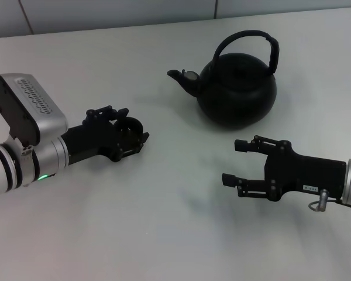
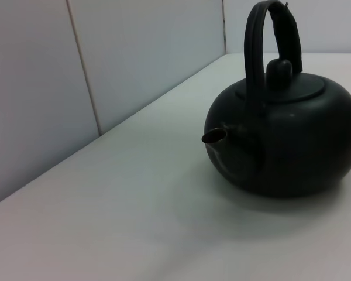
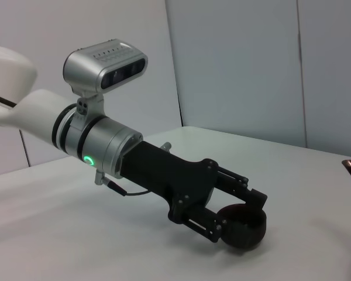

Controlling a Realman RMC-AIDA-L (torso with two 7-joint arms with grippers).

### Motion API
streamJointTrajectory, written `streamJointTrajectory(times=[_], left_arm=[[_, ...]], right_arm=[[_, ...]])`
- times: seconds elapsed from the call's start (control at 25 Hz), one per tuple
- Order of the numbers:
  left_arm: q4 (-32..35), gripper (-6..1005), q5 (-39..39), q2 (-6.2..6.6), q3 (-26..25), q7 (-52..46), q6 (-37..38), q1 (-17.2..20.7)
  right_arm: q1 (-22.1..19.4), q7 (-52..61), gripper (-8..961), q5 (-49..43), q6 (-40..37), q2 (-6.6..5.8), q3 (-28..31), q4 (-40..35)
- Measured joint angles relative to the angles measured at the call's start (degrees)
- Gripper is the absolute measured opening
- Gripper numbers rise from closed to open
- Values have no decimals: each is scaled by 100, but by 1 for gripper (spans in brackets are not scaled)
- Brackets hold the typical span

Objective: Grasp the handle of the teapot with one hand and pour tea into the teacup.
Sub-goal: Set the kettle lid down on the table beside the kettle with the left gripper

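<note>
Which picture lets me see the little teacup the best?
The right wrist view: the teacup shows whole from the side, clamped between the fingers of the left gripper. The head view shows only its rim among those fingers. The left wrist view shows just the teapot, no cup.

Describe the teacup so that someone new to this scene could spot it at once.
Start at the big black teapot on the white table. Off its spout side, the left gripper grips the teacup: tiny, low, round, dark and handleless, unlike the pot.

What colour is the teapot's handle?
Black, like the teapot; the handle shows best in the left wrist view.
</note>
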Motion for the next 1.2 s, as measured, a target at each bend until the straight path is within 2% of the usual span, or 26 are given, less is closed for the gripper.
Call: streamJointTrajectory(times=[1.0,1.2], left_arm=[[8,690,5,0,10,-46,-49,39],[75,847,5,0,9,-52,-39,45]], right_arm=[[-9,-41,831,0,8,9,0,0],[-25,-41,832,0,8,9,0,0]])
